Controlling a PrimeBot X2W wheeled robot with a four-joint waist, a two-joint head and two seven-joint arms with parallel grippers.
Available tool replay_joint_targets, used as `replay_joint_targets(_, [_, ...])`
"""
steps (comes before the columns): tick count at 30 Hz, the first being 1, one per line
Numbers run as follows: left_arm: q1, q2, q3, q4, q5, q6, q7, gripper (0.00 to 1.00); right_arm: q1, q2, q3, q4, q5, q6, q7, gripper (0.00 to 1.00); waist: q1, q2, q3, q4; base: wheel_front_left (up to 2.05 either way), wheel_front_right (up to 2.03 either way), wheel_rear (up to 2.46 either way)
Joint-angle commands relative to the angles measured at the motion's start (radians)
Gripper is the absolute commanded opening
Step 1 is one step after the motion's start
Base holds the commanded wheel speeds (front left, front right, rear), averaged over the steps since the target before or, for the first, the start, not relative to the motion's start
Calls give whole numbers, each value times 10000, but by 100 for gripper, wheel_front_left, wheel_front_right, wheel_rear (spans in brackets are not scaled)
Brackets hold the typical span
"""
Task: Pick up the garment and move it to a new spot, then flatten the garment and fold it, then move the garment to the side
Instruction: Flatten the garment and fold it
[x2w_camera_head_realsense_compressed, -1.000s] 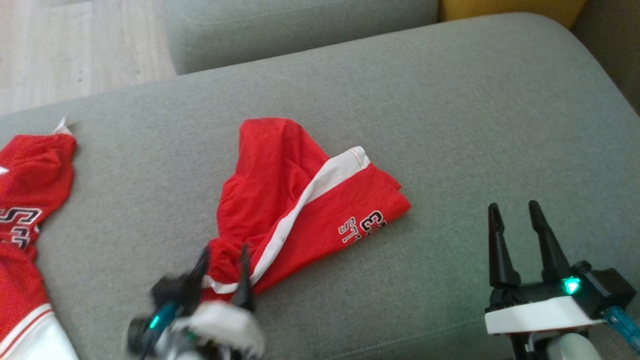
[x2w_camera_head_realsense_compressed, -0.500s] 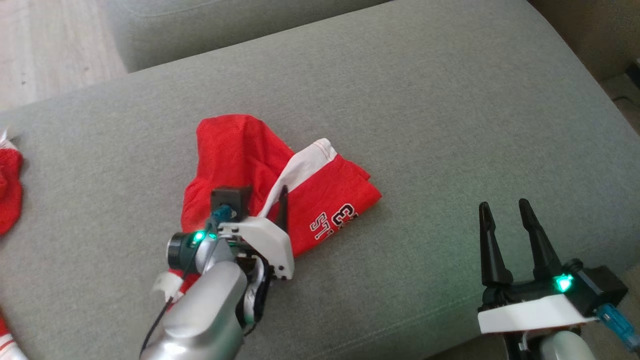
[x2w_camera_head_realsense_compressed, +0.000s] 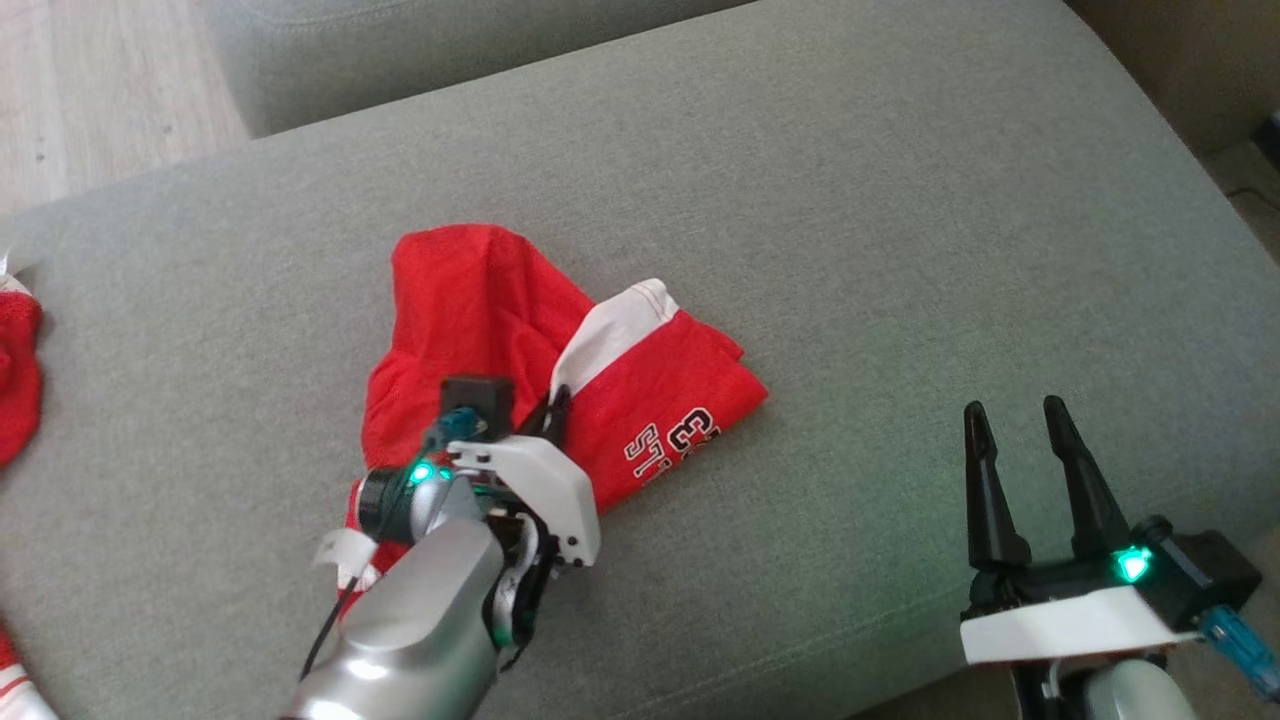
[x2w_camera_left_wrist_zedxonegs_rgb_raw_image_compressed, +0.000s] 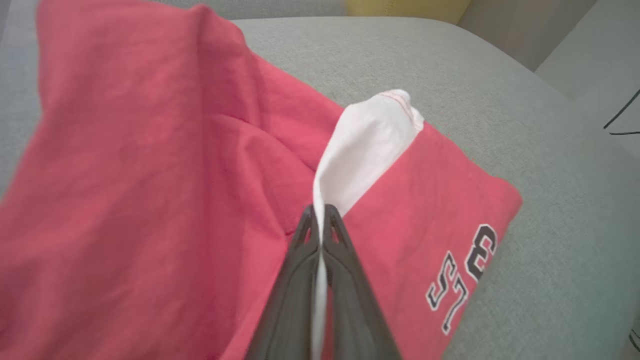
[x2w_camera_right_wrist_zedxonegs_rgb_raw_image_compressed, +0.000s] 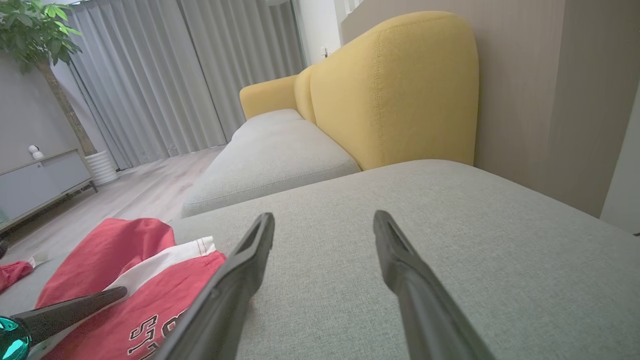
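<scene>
The garment is red with a white stripe and dark lettering, and it lies crumpled on the grey sofa cushion. My left gripper rests on its middle, shut on the white stripe. In the left wrist view the two fingers press together with a thin fold of white fabric between them, red cloth on both sides. My right gripper hovers open near the cushion's front right, well apart from the garment. Its jaws stand wide with nothing between them in the right wrist view.
A second red garment lies at the cushion's left edge. Another grey cushion sits behind, with wooden floor at the far left. A yellow backrest rises beyond the cushion.
The head camera has shifted. My left arm has come forward over the garment and its fingers have shut on the white stripe. The right gripper has stayed open in place.
</scene>
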Motion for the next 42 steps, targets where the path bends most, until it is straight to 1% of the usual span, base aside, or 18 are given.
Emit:
replay_joint_targets(1, [-580, 62, 22, -305, -146, -66, -200, 0, -491, -64, 195, -264, 69, 77, -65, 100, 0, 0, -33, 34, 0, 0, 0])
replay_joint_targets(7, [-571, 60, -1110, -901, -240, 53, -503, 0, -462, -64, 141, -254, 22, 77, -65, 100, 0, 0, -123, 95, 0, 0, 0])
replay_joint_targets(12, [-168, 60, -2125, -1244, -168, 32, -538, 0, -417, -64, 102, -276, 30, 77, -65, 100, 0, 0, -144, 125, 0, 0, 0])
replay_joint_targets(16, [114, 59, -2535, -1294, -115, 184, -605, 0, -401, -64, 95, -289, 58, 77, -65, 100, 0, 0, -137, 142, 0, 0, 0])
replay_joint_targets(19, [344, 59, -2873, -1301, -97, 179, -677, 1, -390, -64, 82, -310, 77, 77, -65, 100, 0, 0, -130, 180, 0, 0, 0])
replay_joint_targets(22, [438, 59, -3141, -1228, -43, 157, -726, 9, -376, -64, 57, -309, 62, 77, -65, 100, 0, 0, -137, 237, 0, 0, 0])
replay_joint_targets(24, [428, 59, -3251, -1170, -46, 107, -760, 23, -385, -64, 18, -319, 60, 77, -65, 100, 0, 0, -119, 284, 0, 0, 0])
replay_joint_targets(25, [411, 59, -3299, -1142, -54, 77, -778, 34, -390, -64, 11, -313, 62, 77, -65, 100, 0, 0, -116, 311, 0, 0, 0])
replay_joint_targets(26, [399, 59, -3359, -1127, -64, 36, -796, 51, -394, -64, 11, -304, 64, 77, -65, 100, 0, 0, -121, 335, 0, 0, 0])
replay_joint_targets(27, [456, 59, -3479, -1146, -226, -120, -788, 100, -398, -64, 38, -281, 66, 77, -65, 100, 0, 0, -140, 371, 0, 0, 0])
replay_joint_targets(32, [554, 59, -3684, -1479, -624, -340, -830, 100, -379, -64, 19, -273, 57, 77, -65, 100, 0, 0, -215, 469, 0, 0, 0])
replay_joint_targets(35, [582, 59, -3643, -1812, -690, -310, -924, 100, -350, -64, -27, -288, 30, 77, -65, 100, 0, 0, -266, 550, 0, 0, 0])
replay_joint_targets(38, [636, 87, -3282, -2320, -579, -29, -1032, 100, -325, -64, -126, -311, -17, 77, -65, 100, 0, 0, -344, 681, 0, 0, 0])
replay_joint_targets(42, [953, 401, -2496, -3357, -149, 564, -1076, 100, -185, -64, -302, -335, -139, 77, -65, 100, 0, 0, -547, 963, 0, 0, 0])
